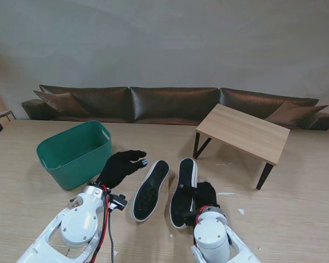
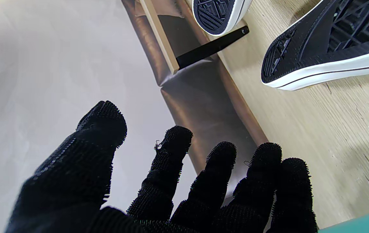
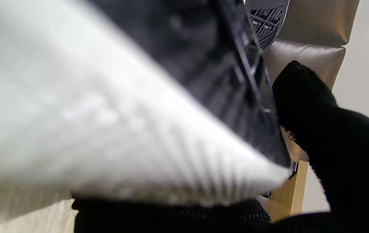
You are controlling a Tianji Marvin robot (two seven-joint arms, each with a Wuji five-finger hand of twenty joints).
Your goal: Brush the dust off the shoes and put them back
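Observation:
Two black canvas shoes with white rims lie sole up on the wooden table. The left shoe (image 1: 149,190) (image 2: 327,48) lies free, its toe pointing toward me. Just left of its heel, my left hand (image 1: 120,167) (image 2: 171,181) in a black bristly glove hovers open with fingers spread, not touching the shoe. The right shoe (image 1: 184,192) (image 3: 220,64) fills the right wrist view, blurred. My right hand (image 1: 204,194) (image 3: 327,155) is shut on it at the toe end, one finger pressed on the sole.
A green plastic basket (image 1: 74,153) stands at the left, beside my left arm. A low wooden side table (image 1: 244,131) with black legs (image 2: 212,47) sits far right. A brown sofa (image 1: 170,103) runs along the back. Small white scraps (image 1: 226,193) lie right of the shoes.

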